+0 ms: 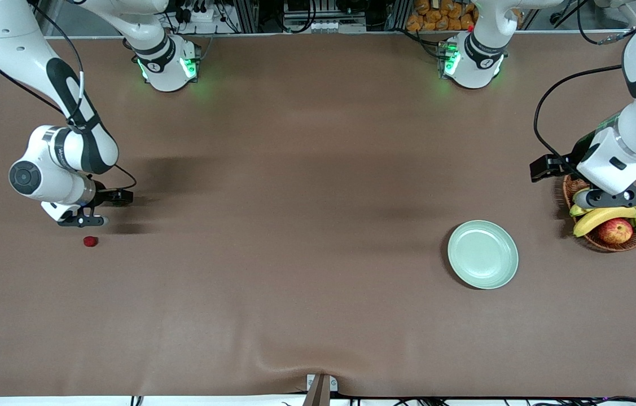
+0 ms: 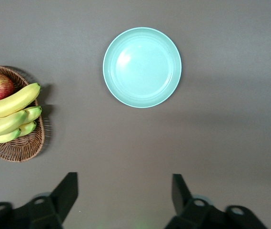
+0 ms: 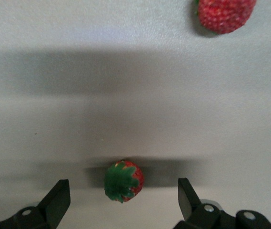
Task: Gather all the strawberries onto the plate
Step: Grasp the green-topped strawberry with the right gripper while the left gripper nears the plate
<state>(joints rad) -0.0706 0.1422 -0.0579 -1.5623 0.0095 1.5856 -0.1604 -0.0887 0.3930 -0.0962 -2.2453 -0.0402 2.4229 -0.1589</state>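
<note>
One plate (image 1: 482, 254) is seen empty on the table, nearest the front camera, with a basket (image 1: 605, 239) of one apple (image 1: 615, 230) and bananas (image 1: 600, 217) at about its two o'clock, toward the left arm's end. Two strawberries are counted: one strawberry (image 1: 90, 241) is seen at the right arm's end, the second strawberry (image 3: 124, 181) only in the right wrist view, between wide-spread fingers. The right gripper (image 1: 82, 220) is bent low over the table; the left gripper (image 1: 622, 197), fingers spread wide and empty, is held over the basket, which is partly hidden.
</note>
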